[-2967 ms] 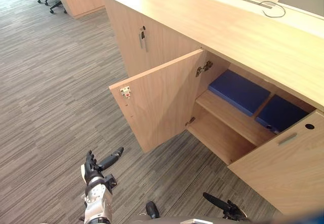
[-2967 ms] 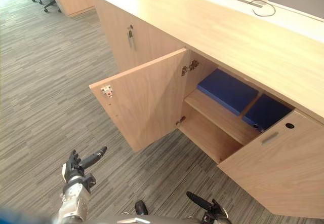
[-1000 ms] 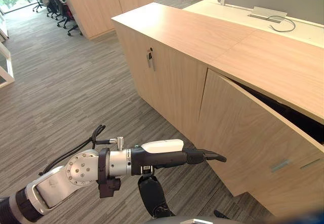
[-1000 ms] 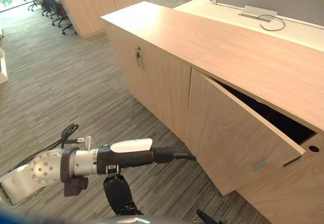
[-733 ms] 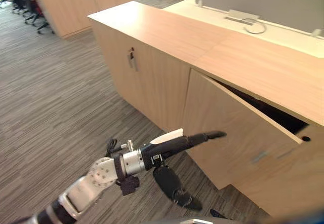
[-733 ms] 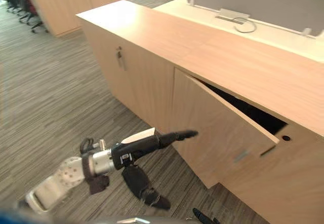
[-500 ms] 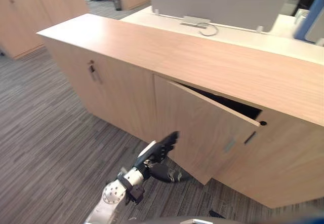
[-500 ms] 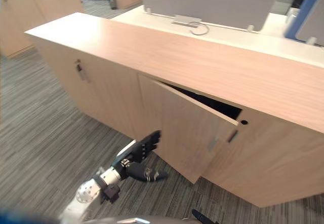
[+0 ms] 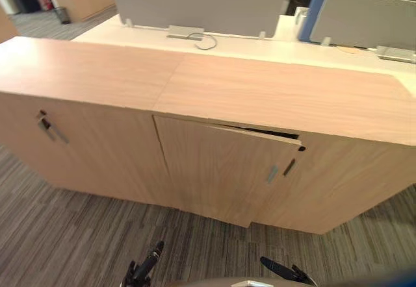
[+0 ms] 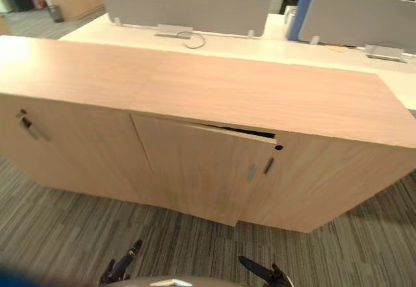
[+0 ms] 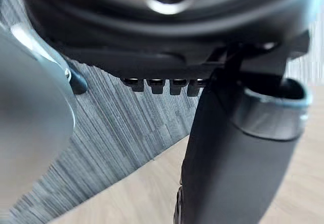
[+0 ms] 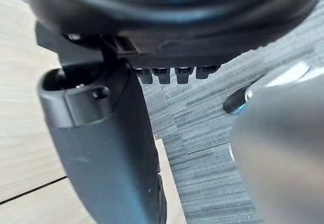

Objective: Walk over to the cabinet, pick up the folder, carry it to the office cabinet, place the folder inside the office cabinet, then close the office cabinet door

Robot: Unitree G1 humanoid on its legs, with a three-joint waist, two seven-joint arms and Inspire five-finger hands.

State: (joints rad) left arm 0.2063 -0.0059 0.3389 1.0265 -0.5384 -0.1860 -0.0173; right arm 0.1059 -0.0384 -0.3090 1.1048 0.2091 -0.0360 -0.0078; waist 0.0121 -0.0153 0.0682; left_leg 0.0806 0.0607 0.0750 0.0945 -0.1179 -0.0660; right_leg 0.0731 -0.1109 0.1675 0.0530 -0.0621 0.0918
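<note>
Looking over the office cabinet [image 9: 273,92], I see its door [image 9: 214,170] almost home but standing slightly proud at its free right edge, with a dark gap under the cabinet top near that corner. My left hand [image 9: 148,264] hangs low over the carpet [image 9: 71,235], well apart from the door, fingers straight and holding nothing. My right hand [image 9: 283,271] is low too, fingers likewise straight and empty.

Neither hand has the folder. I cannot tell where it is; if it lies inside, the door hides it.

I judge the door to be what I handle now. It looks like a stiff wooden panel, hinged along its left edge, so it should swing lightly and will not flex. Its face is smooth, so gripping would be slippery and pointless. I would lay flat fingers against it near the slim handle [image 9: 272,174], close to the free edge, where a gentle push has most effect. Pushing near the hinge side would take more force.
</note>
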